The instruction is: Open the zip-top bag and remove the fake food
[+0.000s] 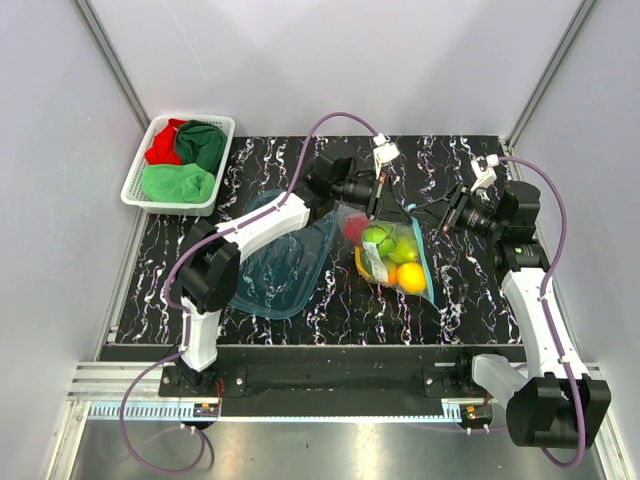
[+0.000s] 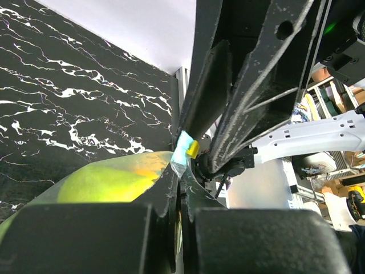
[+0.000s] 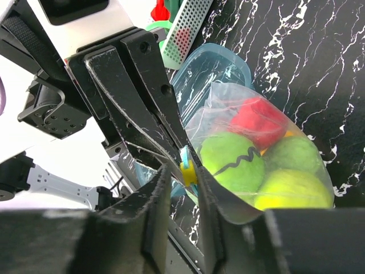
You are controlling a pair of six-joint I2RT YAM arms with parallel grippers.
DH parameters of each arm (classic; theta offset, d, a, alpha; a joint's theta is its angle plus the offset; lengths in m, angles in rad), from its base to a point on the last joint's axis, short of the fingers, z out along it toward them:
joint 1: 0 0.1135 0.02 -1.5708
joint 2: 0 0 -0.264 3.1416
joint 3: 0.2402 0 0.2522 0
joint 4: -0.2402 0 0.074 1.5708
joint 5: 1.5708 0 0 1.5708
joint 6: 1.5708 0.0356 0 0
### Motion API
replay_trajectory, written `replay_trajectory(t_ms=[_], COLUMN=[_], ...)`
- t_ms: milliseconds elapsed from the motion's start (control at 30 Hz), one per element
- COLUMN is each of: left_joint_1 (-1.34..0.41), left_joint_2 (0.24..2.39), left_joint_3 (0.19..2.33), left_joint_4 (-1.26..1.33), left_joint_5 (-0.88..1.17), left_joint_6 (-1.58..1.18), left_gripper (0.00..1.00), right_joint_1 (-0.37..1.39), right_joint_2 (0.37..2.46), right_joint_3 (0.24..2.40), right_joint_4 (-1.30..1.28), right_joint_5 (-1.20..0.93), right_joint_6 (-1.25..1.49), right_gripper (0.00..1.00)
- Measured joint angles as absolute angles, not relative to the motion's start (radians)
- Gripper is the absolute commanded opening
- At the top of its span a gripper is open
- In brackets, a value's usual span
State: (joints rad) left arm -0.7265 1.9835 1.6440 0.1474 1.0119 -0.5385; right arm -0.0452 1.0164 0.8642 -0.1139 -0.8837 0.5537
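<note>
The zip-top bag (image 1: 425,262) lies mid-table, clear, with a teal zip strip. The fake food (image 1: 380,240) is inside it: green, yellow, orange and red pieces, also seen in the right wrist view (image 3: 234,162). My left gripper (image 2: 181,171) is shut on the bag's plastic by the zip end; in the top view it (image 1: 385,205) is at the bag's far corner. My right gripper (image 3: 182,174) faces it, jaws a little apart. The yellow zip slider (image 3: 188,172) sits between its tips, against one finger, with a gap to the other. The slider also shows in the left wrist view (image 2: 193,149).
A translucent blue tub (image 1: 285,270) lies left of the bag, under my left arm. A white basket (image 1: 135,190) with red and green cloths stands at the far left corner. Grey walls close the table on three sides.
</note>
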Motion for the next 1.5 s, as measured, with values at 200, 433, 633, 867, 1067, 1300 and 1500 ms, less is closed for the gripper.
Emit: replay_trajectory(t_ms=[200, 433, 633, 867, 1067, 1300, 1500], left_joint_1=[-0.727, -0.72, -0.714, -0.699, -0.656, -0.598, -0.538], left_joint_2=[1.983, 1.983, 1.983, 1.983, 1.983, 1.983, 2.019], left_joint_3=[1.644, 1.618, 1.575, 1.543, 1.543, 1.563, 1.646], left_joint_4=[0.15, 0.206, 0.329, 0.491, 0.56, 0.545, 0.541], left_joint_5=[1.013, 1.007, 1.008, 1.015, 1.008, 1.0, 1.008], left_joint_6=[-0.544, -0.604, -0.756, -0.923, -0.993, -1.007, -1.039], left_gripper=[0.0, 0.0, 0.0, 0.0, 0.0, 0.0, 0.0], right_joint_1=[-0.045, -0.045, -0.038, -0.034, -0.033, -0.033, -0.033], right_joint_2=[1.019, 1.019, 0.984, 0.943, 0.923, 0.888, 0.825], right_joint_3=[0.864, 0.864, 0.864, 0.864, 0.851, 0.825, 0.786], right_joint_4=[-0.121, -0.129, -0.149, -0.167, -0.196, -0.249, -0.307], right_joint_5=[-0.883, -0.868, -0.823, -0.794, -0.786, -0.748, -0.704], right_joint_6=[0.535, 0.527, 0.514, 0.484, 0.467, 0.491, 0.537], right_gripper=[0.03, 0.0, 0.0, 0.0, 0.0, 0.0, 0.0])
